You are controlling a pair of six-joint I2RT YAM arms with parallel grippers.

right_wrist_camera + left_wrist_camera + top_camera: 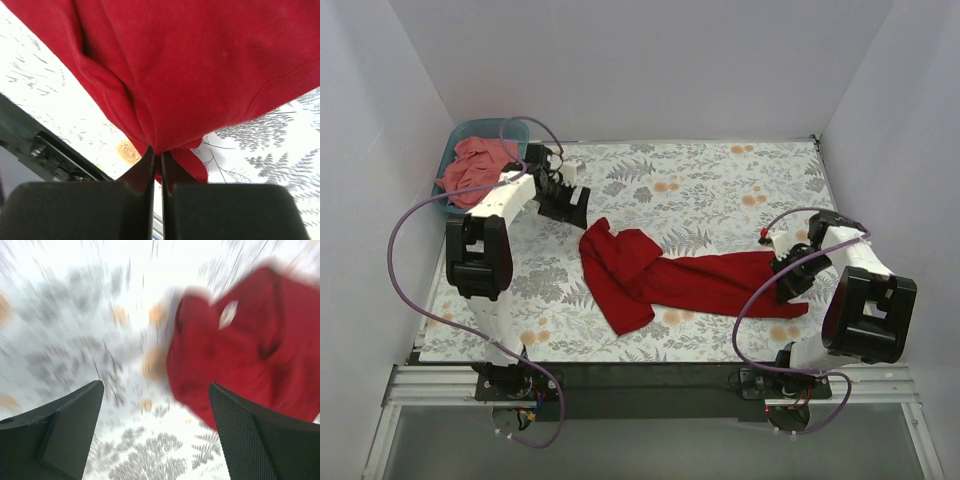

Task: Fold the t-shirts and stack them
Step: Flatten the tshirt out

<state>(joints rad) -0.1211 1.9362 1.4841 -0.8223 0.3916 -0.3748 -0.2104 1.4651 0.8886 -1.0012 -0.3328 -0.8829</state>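
Note:
The crimson red t-shirt [665, 275] lies crumpled and stretched across the middle of the floral table; it also shows in the left wrist view [240, 350] and the right wrist view [200, 65]. My right gripper [790, 277] is shut on the shirt's right edge, cloth pinched between the fingertips [156, 156]. My left gripper [572, 205] is open and empty above the table, just left of the shirt's upper corner; its wrist view [155, 410] is motion-blurred. The salmon-pink t-shirt [475, 165] lies bunched in the tub.
A teal plastic tub [457, 140] stands at the table's back left corner. White walls enclose the table on three sides. The table's dark front rail [650, 375] runs between the arm bases; its edge shows in the right wrist view [45, 150].

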